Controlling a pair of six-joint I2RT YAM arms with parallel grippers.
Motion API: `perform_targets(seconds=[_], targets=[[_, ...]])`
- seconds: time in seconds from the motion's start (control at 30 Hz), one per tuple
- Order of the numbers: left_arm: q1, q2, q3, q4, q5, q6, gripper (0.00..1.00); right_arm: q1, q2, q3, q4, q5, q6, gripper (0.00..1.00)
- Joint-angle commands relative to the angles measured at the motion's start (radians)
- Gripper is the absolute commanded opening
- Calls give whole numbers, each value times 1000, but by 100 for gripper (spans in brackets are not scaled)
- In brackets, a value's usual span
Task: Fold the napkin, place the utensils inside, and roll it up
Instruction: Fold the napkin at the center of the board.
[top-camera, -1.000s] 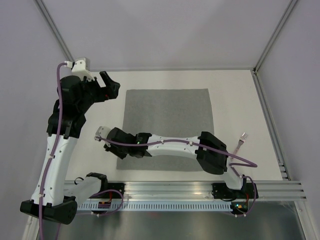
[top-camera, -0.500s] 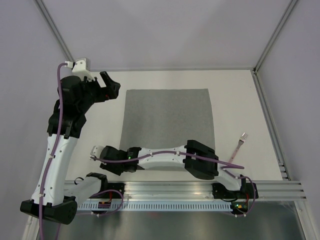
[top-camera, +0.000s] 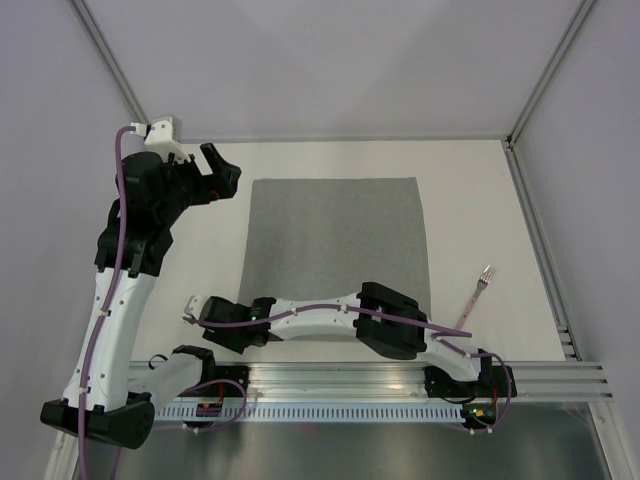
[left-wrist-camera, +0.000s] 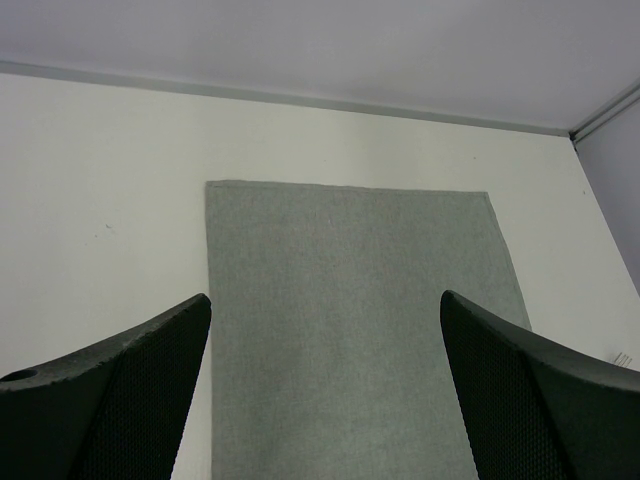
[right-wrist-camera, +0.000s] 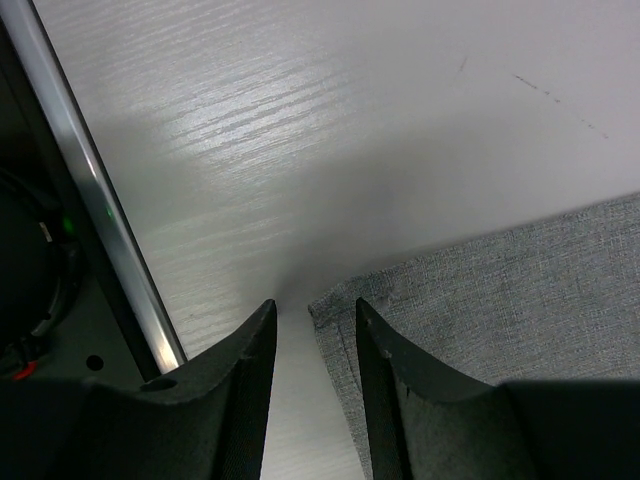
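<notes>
The grey napkin (top-camera: 340, 240) lies flat and unfolded on the white table, also in the middle of the left wrist view (left-wrist-camera: 350, 260). My right gripper (top-camera: 222, 335) reaches across to its near left corner. In the right wrist view the right gripper (right-wrist-camera: 316, 305) is open, low over the table. The napkin's corner (right-wrist-camera: 335, 300) lies in the gap between the fingers (right-wrist-camera: 385, 390), and nothing is pinched. The pink-handled fork (top-camera: 477, 292) rests right of the napkin. My left gripper (top-camera: 222, 172) hovers wide open and empty beyond the far left corner; its view looks out across the table between its fingers (left-wrist-camera: 130, 390).
A metal rail (top-camera: 400, 375) runs along the table's near edge, close behind the right gripper; it shows in the right wrist view (right-wrist-camera: 95, 200). Side walls (top-camera: 560, 120) enclose the table. The right forearm (top-camera: 330, 310) lies low across the napkin's near edge.
My right arm has swung from over the napkin's left part down to its near left corner, and its jaws have widened. The left arm, napkin and fork have not moved.
</notes>
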Motion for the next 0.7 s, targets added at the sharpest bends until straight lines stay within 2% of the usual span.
perform_targets(seconds=[0.0,0.17,0.4,0.67], targets=[[5,-7,2,21,24,12,100,5,16,37,-30,31,9,44],[3,-7,-1,20,24,12,100,5,21,28,-24,34,9,40],[3,-2,-4,24,22,12,100,1,-7,14,-26,43,-16,16],[3,-2,-4,32,24,9,100,-2,-56,98,-68,8,-31,6]])
